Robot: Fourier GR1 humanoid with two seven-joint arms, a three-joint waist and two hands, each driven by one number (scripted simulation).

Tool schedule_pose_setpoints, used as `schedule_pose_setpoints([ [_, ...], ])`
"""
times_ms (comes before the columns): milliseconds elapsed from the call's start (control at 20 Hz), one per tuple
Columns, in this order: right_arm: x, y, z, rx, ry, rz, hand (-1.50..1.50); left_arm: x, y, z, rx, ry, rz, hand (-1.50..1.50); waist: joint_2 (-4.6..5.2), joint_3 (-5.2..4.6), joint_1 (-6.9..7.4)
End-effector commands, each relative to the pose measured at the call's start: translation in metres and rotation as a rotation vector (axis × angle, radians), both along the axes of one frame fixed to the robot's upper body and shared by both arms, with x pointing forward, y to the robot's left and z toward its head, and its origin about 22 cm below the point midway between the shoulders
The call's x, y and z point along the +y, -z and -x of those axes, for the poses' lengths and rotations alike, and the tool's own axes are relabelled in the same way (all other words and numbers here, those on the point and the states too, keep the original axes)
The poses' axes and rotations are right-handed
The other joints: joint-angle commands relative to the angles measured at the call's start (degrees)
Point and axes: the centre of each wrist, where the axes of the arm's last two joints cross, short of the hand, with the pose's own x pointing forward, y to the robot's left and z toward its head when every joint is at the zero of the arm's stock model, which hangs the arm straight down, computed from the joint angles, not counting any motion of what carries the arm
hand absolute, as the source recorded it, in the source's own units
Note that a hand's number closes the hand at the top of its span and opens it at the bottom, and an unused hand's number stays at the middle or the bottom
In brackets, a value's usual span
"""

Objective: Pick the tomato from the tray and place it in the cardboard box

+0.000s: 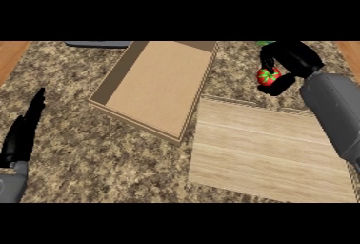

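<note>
The carry is under way: the right hand (294, 58) has its fingers (268, 60) curled round the tomato (268, 76), near the table's (91, 152) far right corner, just past the tray (267, 152). It is small, glossy and red, with a green top. The next move looks like a swing left over the cardboard box (158, 86), then a release. The left hand (25, 131) rests open at the left edge.
</note>
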Motion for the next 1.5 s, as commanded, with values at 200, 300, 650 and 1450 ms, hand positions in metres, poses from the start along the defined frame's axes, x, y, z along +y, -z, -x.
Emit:
schedule_pose_setpoints([
  [200,0.035,-0.041,-0.020,-0.216,-0.139,-0.184,1.50,0.001,-0.002,-0.007,0.006,-0.023,0.006,0.00,-0.23,-0.03,-0.74],
  [300,0.047,-0.047,-0.025,-0.200,-0.162,-0.193,1.50,-0.002,0.004,-0.001,0.016,0.002,-0.008,0.00,-0.31,-0.04,-0.68],
  [650,0.126,-0.099,-0.031,-0.037,-0.265,-0.327,1.50,-0.008,0.022,0.007,0.026,-0.029,0.002,0.00,-0.68,-0.10,-1.46],
  [1450,0.255,-0.112,-0.016,0.153,-0.173,-0.464,1.50,-0.001,-0.008,-0.009,-0.018,0.037,0.002,0.00,0.58,-0.18,1.64],
])
